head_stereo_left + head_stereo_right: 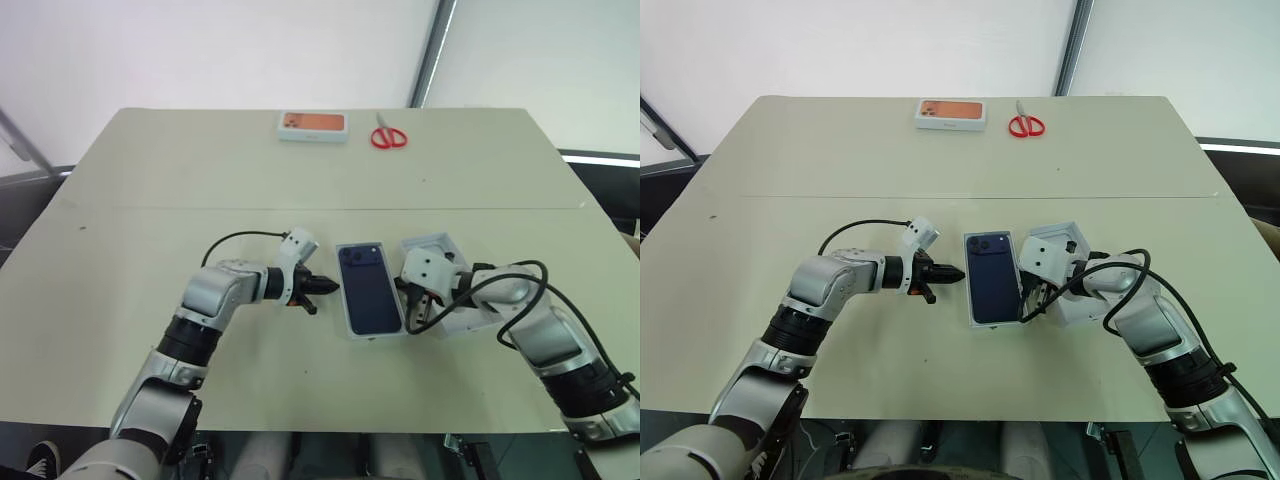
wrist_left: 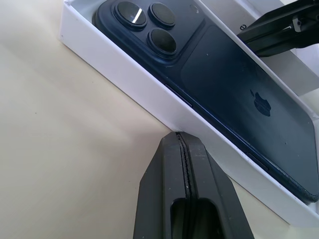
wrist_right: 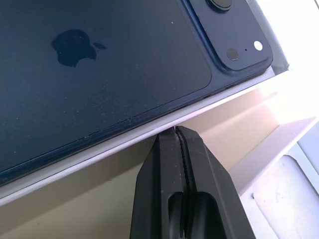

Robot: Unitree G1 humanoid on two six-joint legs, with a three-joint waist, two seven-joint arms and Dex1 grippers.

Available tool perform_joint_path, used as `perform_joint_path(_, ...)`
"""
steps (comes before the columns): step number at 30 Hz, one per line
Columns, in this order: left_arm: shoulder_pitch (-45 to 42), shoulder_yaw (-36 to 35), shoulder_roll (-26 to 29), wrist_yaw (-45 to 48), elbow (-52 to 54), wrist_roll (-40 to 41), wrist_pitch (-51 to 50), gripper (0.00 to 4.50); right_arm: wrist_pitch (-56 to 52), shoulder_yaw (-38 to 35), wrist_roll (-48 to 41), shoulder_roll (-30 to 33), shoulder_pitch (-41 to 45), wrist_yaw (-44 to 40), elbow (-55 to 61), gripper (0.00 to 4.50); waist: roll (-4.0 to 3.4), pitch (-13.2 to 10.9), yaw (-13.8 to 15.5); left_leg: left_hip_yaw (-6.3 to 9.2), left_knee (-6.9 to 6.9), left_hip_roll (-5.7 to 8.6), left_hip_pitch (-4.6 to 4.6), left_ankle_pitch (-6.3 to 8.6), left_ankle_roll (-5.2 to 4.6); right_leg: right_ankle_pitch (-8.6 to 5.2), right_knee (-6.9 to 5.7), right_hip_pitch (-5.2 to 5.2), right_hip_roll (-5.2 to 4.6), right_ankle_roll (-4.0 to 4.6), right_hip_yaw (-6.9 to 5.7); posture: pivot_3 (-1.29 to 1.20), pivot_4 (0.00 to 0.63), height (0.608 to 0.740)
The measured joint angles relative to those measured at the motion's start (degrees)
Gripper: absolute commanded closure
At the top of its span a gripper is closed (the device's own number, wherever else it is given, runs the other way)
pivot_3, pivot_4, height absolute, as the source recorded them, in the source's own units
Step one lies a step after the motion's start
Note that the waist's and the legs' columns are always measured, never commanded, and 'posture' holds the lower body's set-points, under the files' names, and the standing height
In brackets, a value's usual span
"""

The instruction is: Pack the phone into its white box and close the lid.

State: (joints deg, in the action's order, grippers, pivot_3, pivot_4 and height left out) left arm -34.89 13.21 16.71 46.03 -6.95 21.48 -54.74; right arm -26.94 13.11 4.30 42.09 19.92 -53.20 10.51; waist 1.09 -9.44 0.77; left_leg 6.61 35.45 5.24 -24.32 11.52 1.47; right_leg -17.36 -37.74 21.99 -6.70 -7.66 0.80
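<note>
Two hands: both flank the white box, one per long side; reads as squaring/steadying the base w/ phone seated.
phone: lies back-up inside the white box, camera bump at the far end; looks fully seated, so packing step judged done.
white box: flat on the surface, in the front half, centre.
left hand: fingers pressed together, nothing held; tip just beside the box's left wall. Contact can't be told; closed fingers suit a nudge, not a grasp.
right hand: also closed & empty; tip at the box's right wall, in the gap betw. box and lid.
lid: just right of the box, inside up, partly under the right arm; not yet on. Judged next: pick it up, flip, fit over base.
orange-print box: far edge, well apart.
scissors: red, beside that box, not involved.
</note>
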Motion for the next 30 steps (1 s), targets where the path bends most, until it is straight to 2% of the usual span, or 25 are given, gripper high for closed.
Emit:
perform_joint_path(14,1.3,-1.3,0.1,-0.8,0.8,-0.2,0.8,4.5,1.0,0.2,1.0,0.2,0.0,-0.1,0.2,4.48,0.0,0.0,-0.1,0.0,-0.01,-0.01,0.03,0.0,0.0,0.0,0.0,-0.01,0.0,0.0,0.0,0.0,0.15,0.74)
perform_joint_path(20,1.5,-2.9,0.3,-2.3,0.3,-0.4,4.3,4.5,-0.2,-0.1,-0.1,1.1,0.1,-1.1,2.1,4.48,0.02,0.0,-0.2,-0.04,-0.07,-0.04,-0.09,0.0,0.01,0.0,-0.01,0.22,0.01,0.0,0.03,0.0,0.15,0.74)
perform_joint_path(30,8.2,-3.7,5.5,1.9,6.4,0.1,14.1,4.5,1.1,-0.1,0.8,1.4,1.2,1.7,0.8,4.48,-0.01,-0.1,-0.4,-0.11,-0.16,-0.06,-0.1,-0.02,0.03,0.01,-0.01,0.3,0.0,0.01,0.09,0.0,0.15,0.74)
